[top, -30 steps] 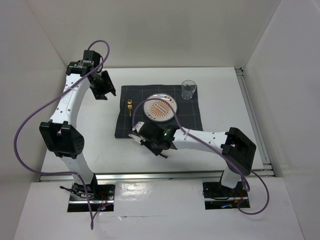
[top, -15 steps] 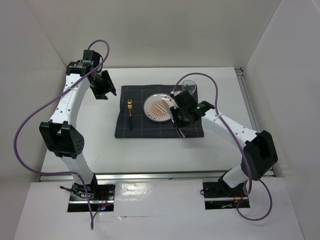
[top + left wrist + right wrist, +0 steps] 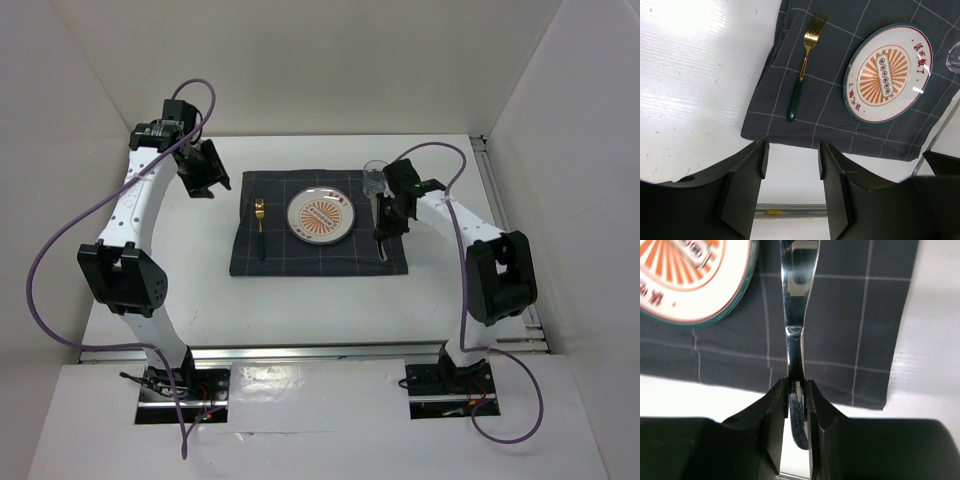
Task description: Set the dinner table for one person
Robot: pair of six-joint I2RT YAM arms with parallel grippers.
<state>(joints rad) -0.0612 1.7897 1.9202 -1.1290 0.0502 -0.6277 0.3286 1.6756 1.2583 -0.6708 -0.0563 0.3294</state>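
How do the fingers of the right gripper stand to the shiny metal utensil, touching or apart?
Touching. The right wrist view shows both fingers of the right gripper pressed on the handle of the metal utensil, with no gap on either side.

Overhead, wrist close-ups; dinner table (image 3: 300, 300) shared

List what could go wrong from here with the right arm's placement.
1. The right gripper pinches the steel utensil near one end only; it may swivel and land crooked on the cloth.
2. The glass stands close beside that arm's wrist; a careless retreat could tip it.
3. The plate rim is close by; the utensil could come down on it.
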